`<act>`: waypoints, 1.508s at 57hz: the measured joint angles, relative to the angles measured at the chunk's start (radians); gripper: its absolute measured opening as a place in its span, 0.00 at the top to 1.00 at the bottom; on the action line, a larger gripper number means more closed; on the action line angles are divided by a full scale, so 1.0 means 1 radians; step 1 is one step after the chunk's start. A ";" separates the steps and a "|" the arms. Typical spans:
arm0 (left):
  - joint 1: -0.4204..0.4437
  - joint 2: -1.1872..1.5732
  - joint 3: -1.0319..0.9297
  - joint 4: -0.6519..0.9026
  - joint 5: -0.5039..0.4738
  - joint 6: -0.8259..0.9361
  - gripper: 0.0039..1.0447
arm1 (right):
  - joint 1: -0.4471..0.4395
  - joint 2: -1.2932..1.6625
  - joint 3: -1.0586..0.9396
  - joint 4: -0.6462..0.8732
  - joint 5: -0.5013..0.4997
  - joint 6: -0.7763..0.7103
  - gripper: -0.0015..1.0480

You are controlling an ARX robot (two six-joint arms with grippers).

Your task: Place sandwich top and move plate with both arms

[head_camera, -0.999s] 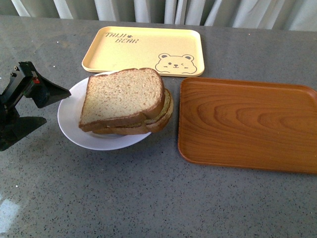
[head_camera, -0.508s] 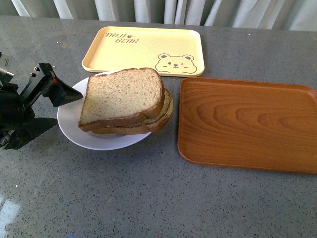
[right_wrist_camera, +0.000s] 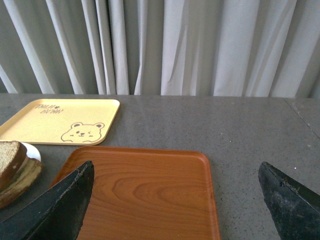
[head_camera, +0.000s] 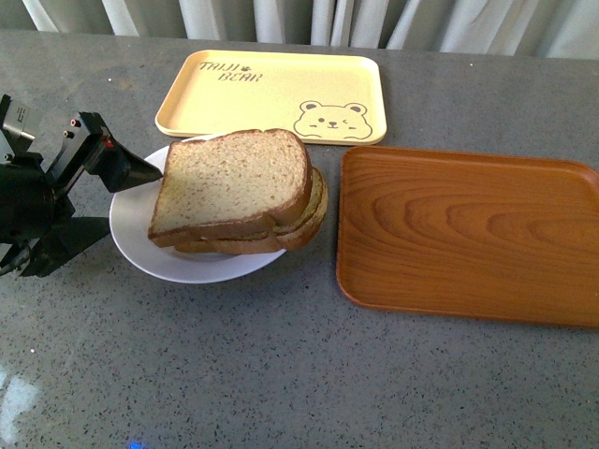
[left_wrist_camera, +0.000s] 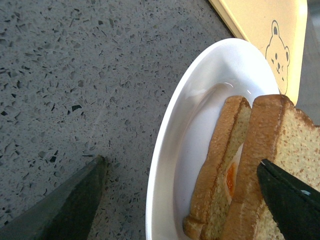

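Note:
The sandwich top [head_camera: 229,182], a brown speckled slice, lies on a stacked sandwich on the white plate [head_camera: 126,224]. My left gripper [head_camera: 134,200] is open at the plate's left rim. Its upper finger reaches the bread's left edge and its lower finger is beside the rim. In the left wrist view the left gripper [left_wrist_camera: 181,162] straddles the plate [left_wrist_camera: 170,150]: one finger over the table, the other over the sandwich top [left_wrist_camera: 270,145]. Orange egg yolk [left_wrist_camera: 231,175] shows between the slices. My right gripper [right_wrist_camera: 175,166] is open and empty above the wooden tray [right_wrist_camera: 140,185]; the front view does not show it.
A yellow bear-print tray [head_camera: 271,94] lies just behind the plate. A brown wooden tray [head_camera: 468,234] sits right of the plate, close to the sandwich's edge. Pale curtains [right_wrist_camera: 160,45] hang behind the grey speckled table [head_camera: 281,374].
My left gripper has moved right, from beside the plate to its left rim, with the upper finger now at the bread's edge. The sandwich and plate have not moved.

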 joint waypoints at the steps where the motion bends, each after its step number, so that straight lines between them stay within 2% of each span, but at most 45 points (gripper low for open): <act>1: 0.000 0.001 0.000 0.002 0.000 -0.002 0.19 | 0.000 0.000 0.000 0.000 0.000 0.000 0.09; 5: 0.000 0.013 0.000 0.007 -0.001 -0.018 0.32 | 0.000 0.000 0.000 0.000 0.000 0.000 0.09; 16: -0.005 0.031 -0.003 0.021 0.004 -0.041 0.52 | 0.000 0.000 0.000 0.000 0.000 0.000 0.09; 21: -0.008 0.038 -0.006 0.025 0.010 -0.052 0.63 | 0.000 0.000 0.000 0.000 0.000 0.000 0.09; 27: -0.013 0.048 -0.010 0.029 0.019 -0.061 0.82 | 0.000 0.000 0.000 0.000 0.000 0.000 0.09; 34: -0.012 0.049 -0.011 0.037 0.047 -0.077 0.96 | 0.000 0.000 0.000 0.000 0.000 0.000 0.09; 86: -0.001 0.021 -0.026 0.074 0.094 -0.174 0.98 | 0.000 0.000 0.000 0.000 0.000 0.000 0.09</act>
